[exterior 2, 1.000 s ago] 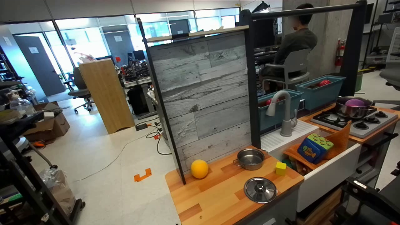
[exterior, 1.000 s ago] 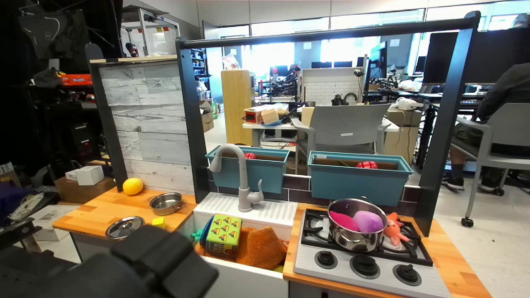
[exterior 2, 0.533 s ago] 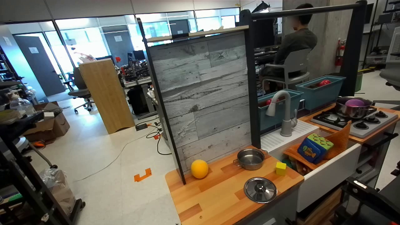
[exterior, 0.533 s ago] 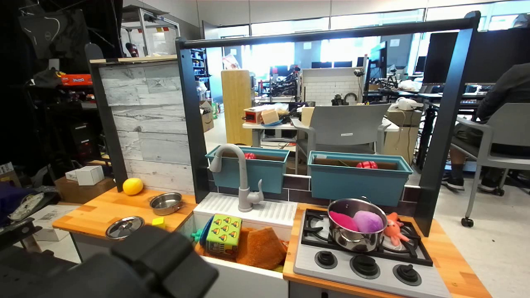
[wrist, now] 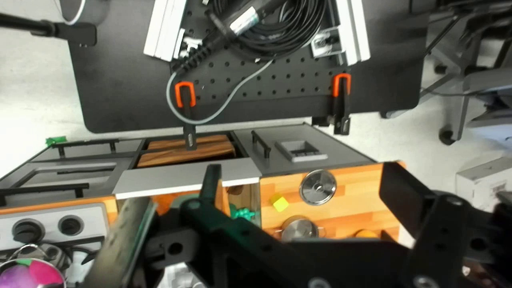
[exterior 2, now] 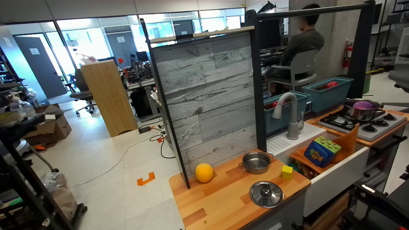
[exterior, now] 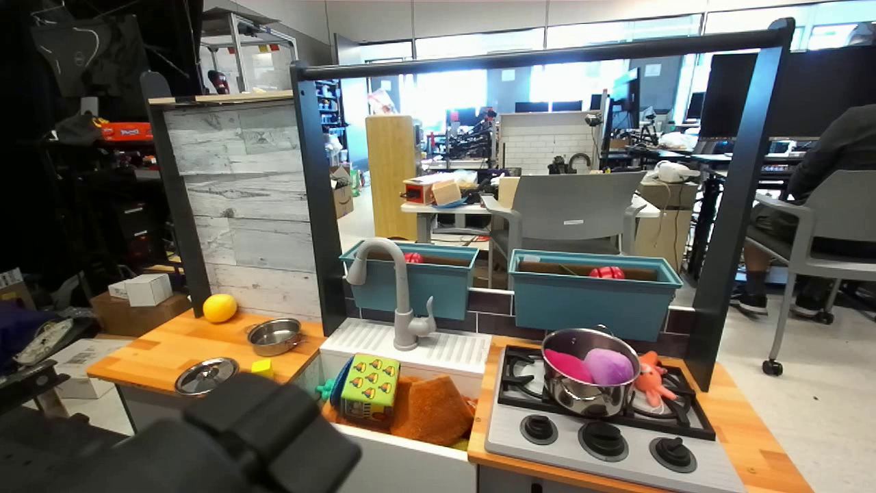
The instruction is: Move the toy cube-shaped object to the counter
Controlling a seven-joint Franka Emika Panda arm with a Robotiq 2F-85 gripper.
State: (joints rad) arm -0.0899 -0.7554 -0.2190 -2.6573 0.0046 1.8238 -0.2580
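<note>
The toy cube (exterior: 370,385) has a light-green patterned top and lies tilted on orange cloth in the sink basin. In an exterior view, the toy cube (exterior 2: 322,151) also shows a blue side with an orange fish. In the wrist view I cannot make it out clearly behind the left finger. The wooden counter (exterior: 161,349) is left of the sink; it also shows in an exterior view (exterior 2: 220,198) and in the wrist view (wrist: 356,188). My gripper (wrist: 306,182) is open and empty, high above the kitchen front, its fingers spread wide apart.
On the counter are a small yellow cube (exterior 2: 287,172), a metal lid (exterior 2: 266,194), a metal pan (exterior 2: 256,163) and a yellow-orange fruit (exterior 2: 204,172). A grey faucet (exterior: 404,301) stands behind the sink. A pot (exterior: 590,390) stands on the stove. A backboard (exterior 2: 207,89) rises behind the counter.
</note>
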